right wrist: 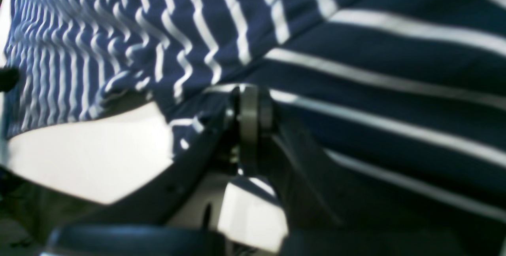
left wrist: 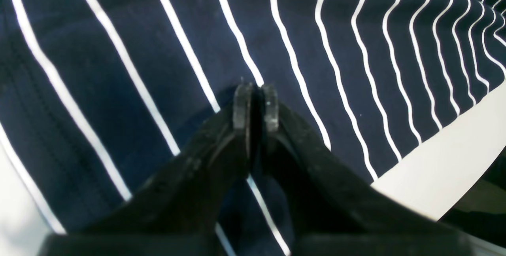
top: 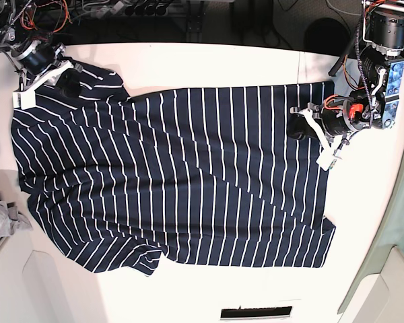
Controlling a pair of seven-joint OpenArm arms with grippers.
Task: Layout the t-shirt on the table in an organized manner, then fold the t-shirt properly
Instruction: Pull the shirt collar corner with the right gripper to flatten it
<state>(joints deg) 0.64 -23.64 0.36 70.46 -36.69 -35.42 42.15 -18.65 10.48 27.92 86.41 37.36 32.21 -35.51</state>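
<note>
White table (top: pixel 188 60) carries the navy striped t-shirt (top: pixel 182 182), spread nearly flat so I can square it before folding. My right gripper (right wrist: pixel 253 105) is pinched on a shoulder-side corner; my left gripper (left wrist: pixel 255 103) is shut above the cloth, with no fabric visibly caught between its jaws. I read no labels or writing anywhere.
</note>
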